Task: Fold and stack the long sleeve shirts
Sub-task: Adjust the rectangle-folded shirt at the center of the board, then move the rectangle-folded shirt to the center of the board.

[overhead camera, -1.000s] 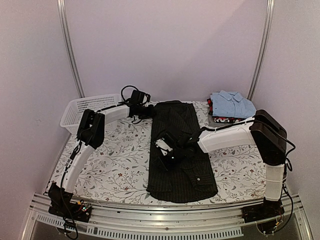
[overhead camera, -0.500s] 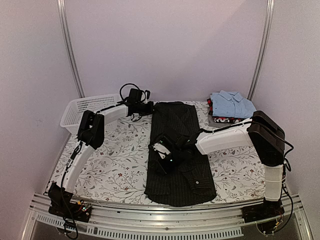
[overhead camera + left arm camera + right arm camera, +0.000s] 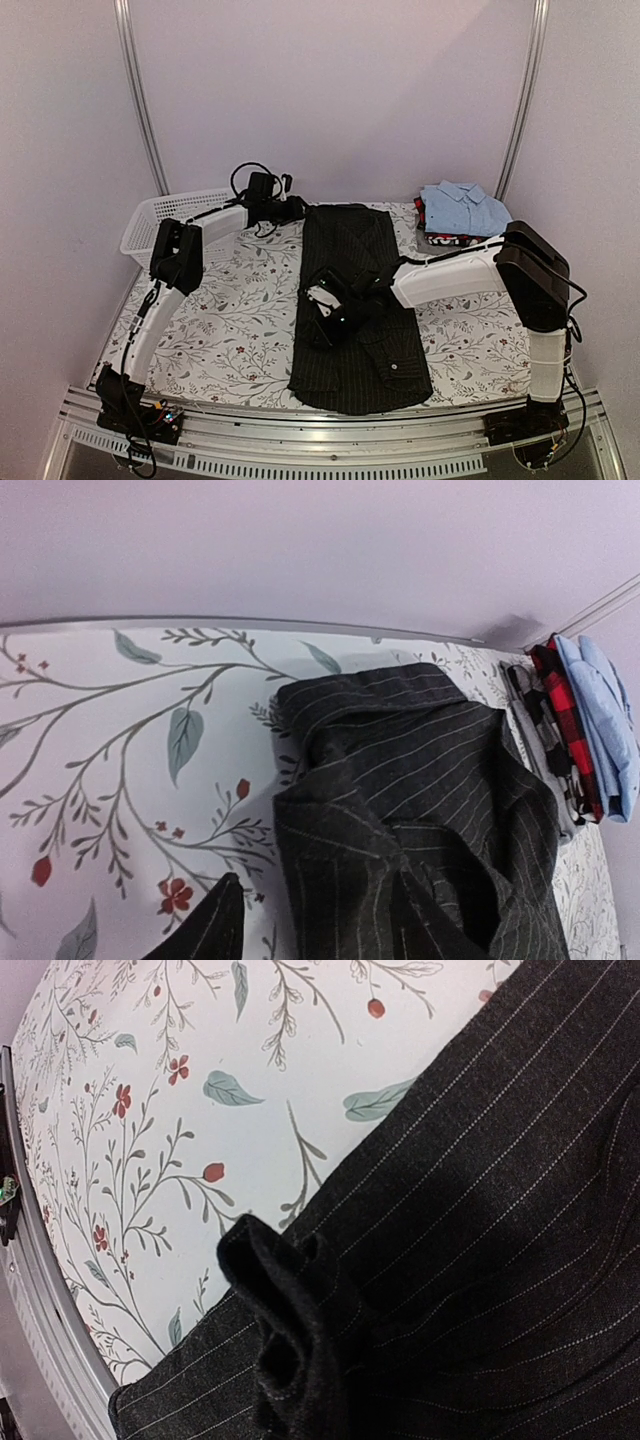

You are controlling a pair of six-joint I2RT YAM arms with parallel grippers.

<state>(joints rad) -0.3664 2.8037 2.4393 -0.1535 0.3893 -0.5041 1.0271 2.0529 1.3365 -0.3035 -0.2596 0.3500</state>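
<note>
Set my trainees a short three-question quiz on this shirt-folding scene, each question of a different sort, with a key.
1. True or false: the folded light blue cloth shirt lies on top of the pile of folded clothes at the far right corner of the floral table.
2. Where does the white plastic mesh basket stand? A. far left corner; B. far right corner; C. near edge.
3. Fill in: the right pincer is shut on a bunch of cloth from the ___.
Key: 1 true; 2 A; 3 black pinstriped button-up shirt.
</note>
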